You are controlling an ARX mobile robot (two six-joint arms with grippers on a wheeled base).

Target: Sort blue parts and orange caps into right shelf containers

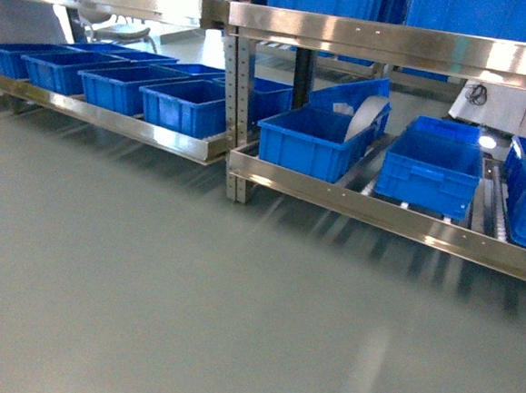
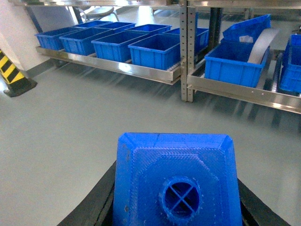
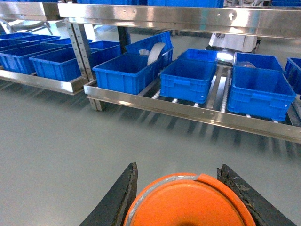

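Note:
The left wrist view is filled at the bottom by a blue part (image 2: pixel 175 181), a block with a round crossed hole; my left gripper (image 2: pixel 176 173) is shut on it, black fingers (image 2: pixel 101 200) pressing both sides. An orange cap (image 3: pixel 188 205) shows its flat end low in the right wrist view, with my right gripper (image 3: pixel 178 165) shut on it. The right shelf containers, large blue crates (image 1: pixel 308 141) (image 1: pixel 429 169) (image 3: pixel 188 77), stand on the low steel shelf ahead. Neither gripper shows in the head view.
A second low shelf on the left carries several blue crates (image 1: pixel 117 80). A steel upright (image 1: pixel 238 113) separates the two shelves. A white curved sheet (image 1: pixel 365 118) leans in the nearest right crate. A yellow-black striped block (image 2: pixel 11 70) sits at the far left. Grey floor lies between me and the shelves.

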